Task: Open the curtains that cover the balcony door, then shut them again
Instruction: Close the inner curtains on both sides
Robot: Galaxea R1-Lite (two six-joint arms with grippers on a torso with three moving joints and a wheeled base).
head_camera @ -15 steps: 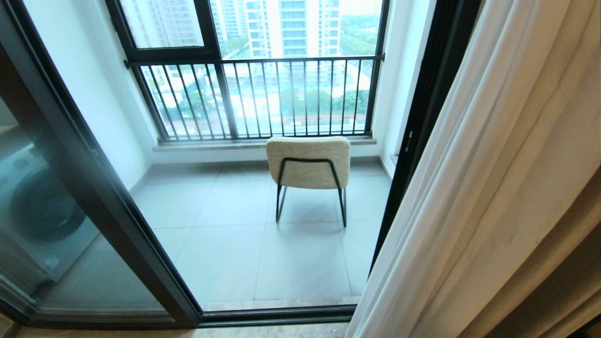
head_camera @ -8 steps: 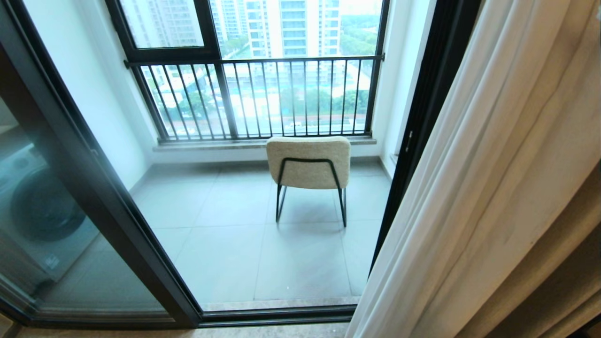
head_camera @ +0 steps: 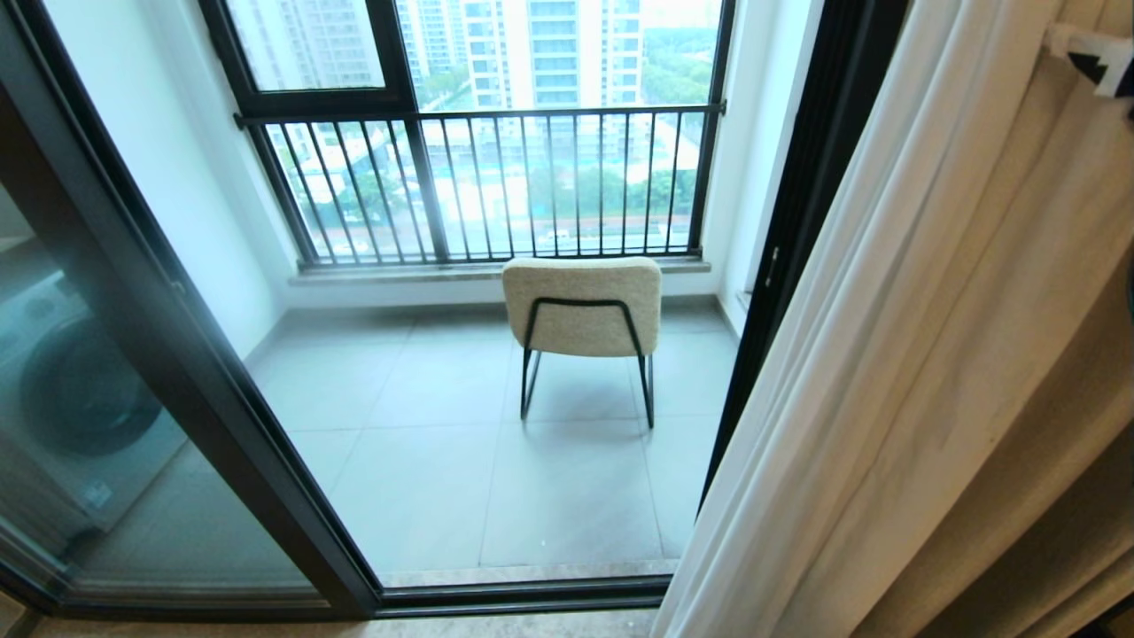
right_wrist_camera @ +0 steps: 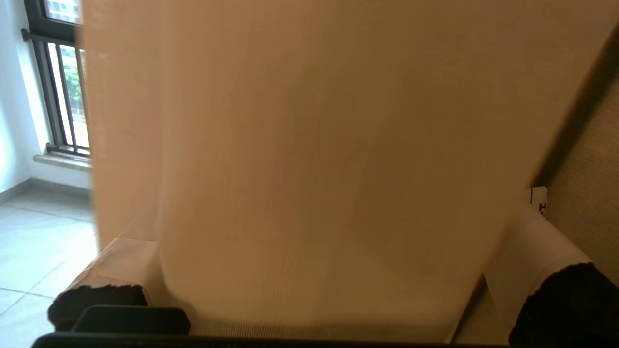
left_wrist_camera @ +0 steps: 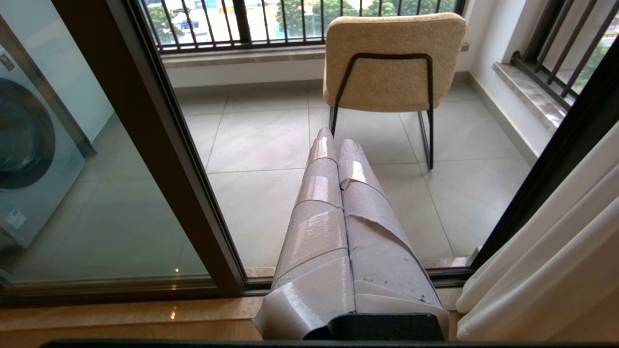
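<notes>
The sheer white curtains (head_camera: 886, 354) hang gathered at the right of the balcony door, whose dark frame (head_camera: 177, 354) stands at the left with the middle uncovered. High at the right, a white finger (head_camera: 1076, 42) of my right gripper shows against the curtain's folds. In the right wrist view my right gripper (right_wrist_camera: 329, 217) is open wide, and fabric (right_wrist_camera: 309, 145) hangs between its two fingers and fills the gap. I cannot tell whether that fabric is the sheer curtain or the drape. My left gripper (left_wrist_camera: 333, 137) is shut on nothing and points at the balcony floor, left of the curtains (left_wrist_camera: 556, 270).
A beige drape (head_camera: 1045, 496) hangs right of the sheer curtains. On the tiled balcony stands a cream chair (head_camera: 582, 306) before a black-barred railing window (head_camera: 496, 186). A washing machine (head_camera: 80, 399) shows behind the left glass panel. The door track (head_camera: 523, 594) runs along the floor.
My right gripper has risen: its white finger now shows at the top right of the head view, against the curtain folds. The left arm and the scene are unchanged.
</notes>
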